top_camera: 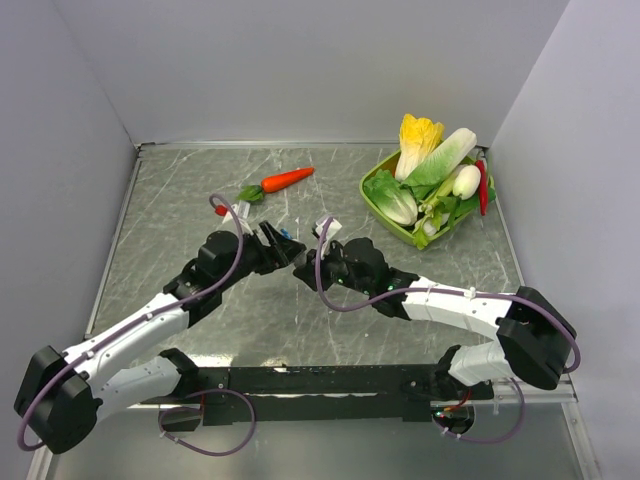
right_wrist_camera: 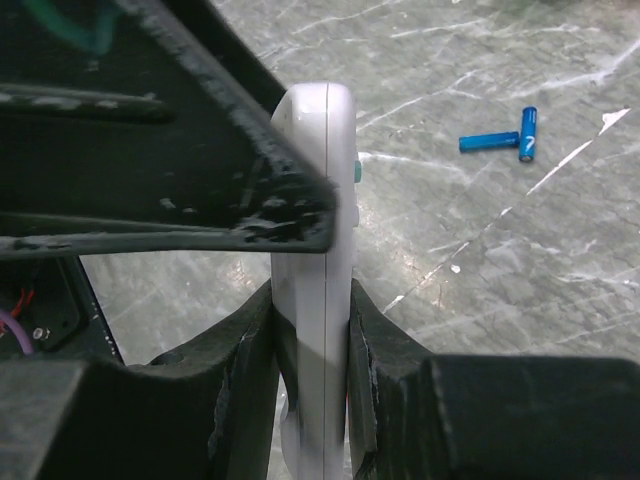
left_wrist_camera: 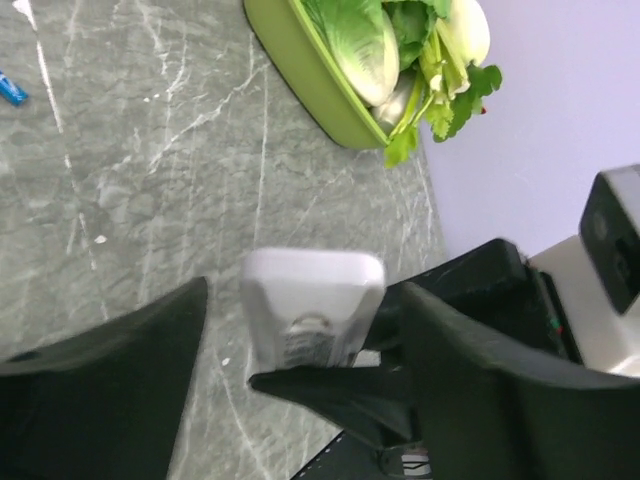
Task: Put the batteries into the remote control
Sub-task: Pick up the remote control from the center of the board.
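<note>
My right gripper (right_wrist_camera: pixel 312 340) pinches remote (right_wrist_camera: pixel 322 200) on edge; left gripper (left_wrist_camera: pixel 300 300) spread around its end; batteries (right_wrist_camera: pixel 490 142) lie on table (right_wrist_camera: pixel 520 260), not loaded; next, probably: close left squarely on remote.

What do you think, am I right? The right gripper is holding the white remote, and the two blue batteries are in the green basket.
Not quite. The right gripper does hold the white remote, but the two blue batteries lie on the table, not in the green basket. The right wrist view shows them there.
</note>
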### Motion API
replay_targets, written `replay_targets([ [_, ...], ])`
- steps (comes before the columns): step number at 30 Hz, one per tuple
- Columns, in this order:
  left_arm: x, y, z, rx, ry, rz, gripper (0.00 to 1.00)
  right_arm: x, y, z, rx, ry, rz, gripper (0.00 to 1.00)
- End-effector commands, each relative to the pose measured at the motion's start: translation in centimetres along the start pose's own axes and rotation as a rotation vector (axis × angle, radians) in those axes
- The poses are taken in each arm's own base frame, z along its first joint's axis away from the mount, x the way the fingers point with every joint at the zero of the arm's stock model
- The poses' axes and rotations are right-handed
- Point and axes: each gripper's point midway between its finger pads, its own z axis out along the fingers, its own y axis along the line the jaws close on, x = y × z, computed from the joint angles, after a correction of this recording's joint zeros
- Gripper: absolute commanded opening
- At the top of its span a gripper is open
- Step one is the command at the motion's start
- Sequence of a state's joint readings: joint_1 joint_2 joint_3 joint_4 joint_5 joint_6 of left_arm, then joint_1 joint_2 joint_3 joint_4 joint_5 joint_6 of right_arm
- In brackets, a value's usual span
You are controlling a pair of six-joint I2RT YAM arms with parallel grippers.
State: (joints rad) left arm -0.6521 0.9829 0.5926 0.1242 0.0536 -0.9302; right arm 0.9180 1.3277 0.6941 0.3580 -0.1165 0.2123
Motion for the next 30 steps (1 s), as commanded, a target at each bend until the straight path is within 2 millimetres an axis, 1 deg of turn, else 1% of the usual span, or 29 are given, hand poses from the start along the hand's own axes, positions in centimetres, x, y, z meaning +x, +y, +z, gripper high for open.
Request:
replay_targets([
  [1, -2.3, -3.5, 0.3, 0.077, -0.071, 0.013, 0.72, -2.0, 1.0, 0.1, -0.030, -0.078, -0.002, 0.00],
  [2, -2.3, -3.7, 0.3, 0.080, -0.070, 0.015, 0.67, -1.9, 1.0, 0.1, -0.033, -0.076, -0.003, 0.00],
  [3, -2.4, -3.9, 0.4, 0.082, -0.070, 0.019, 0.55, -1.9, 0.9, 0.1, -0.030, -0.077, -0.004, 0.00],
  [5, -2.1, -4.0, 0.5, 0.080, -0.060, 0.020, 0.43, -1.8, 1.1, 0.2, -0.038, -0.075, -0.008, 0.00],
  [6, -2.3, -4.1, 0.4, 0.079, -0.064, 0.023, 0.27, -1.7, 1.1, 0.2, -0.041, -0.072, -0.008, 0.00],
  [7, -2.1, -3.9, 0.4, 0.064, -0.058, 0.030, 0.21, -1.6, 1.2, 0.1, -0.045, -0.068, -0.010, 0.01],
  [8, -2.0, -4.0, 0.4, 0.061, -0.052, 0.034, 0.07, -1.4, 1.1, 0.0, -0.045, -0.059, -0.010, 0.14],
  [9, -2.1, -4.2, 0.3, 0.060, -0.048, 0.037, 0.02, -1.3, 1.1, 0.0, -0.044, -0.054, -0.012, 0.20],
  [10, -2.7, -3.8, 0.3, 0.030, -0.077, 0.039, 0.01, -1.0, 1.0, -0.1, -0.042, -0.044, -0.011, 0.29],
  [11, -2.6, -3.5, 0.3, 0.014, -0.072, 0.044, 0.01, -0.7, 1.0, -0.2, -0.041, -0.035, -0.012, 0.34],
  [13, -3.0, -3.6, 0.2, 0.002, -0.086, 0.044, 0.01, -0.4, 0.8, -0.3, -0.033, -0.027, -0.016, 0.43],
  [16, -3.2, -3.6, 0.0, -0.011, -0.088, 0.053, 0.01, 0.3, 0.5, -0.4, -0.022, -0.005, -0.021, 0.49],
  [22, -3.4, -3.8, 0.0, -0.021, -0.089, 0.072, 0.01, 0.9, 0.1, -0.6, -0.011, 0.014, -0.036, 0.50],
  [27, -3.1, -4.0, 0.1, -0.019, -0.077, 0.087, 0.01, 0.6, 0.2, -0.6, -0.014, 0.004, -0.036, 0.43],
  [29, -3.0, -4.0, 0.1, -0.018, -0.073, 0.091, 0.01, 0.2, 0.4, -0.6, -0.020, -0.009, -0.030, 0.42],
  [30, -2.4, -3.6, 0.1, -0.034, -0.052, 0.093, 0.01, 0.1, 0.5, -0.6, -0.021, -0.011, -0.028, 0.42],
])
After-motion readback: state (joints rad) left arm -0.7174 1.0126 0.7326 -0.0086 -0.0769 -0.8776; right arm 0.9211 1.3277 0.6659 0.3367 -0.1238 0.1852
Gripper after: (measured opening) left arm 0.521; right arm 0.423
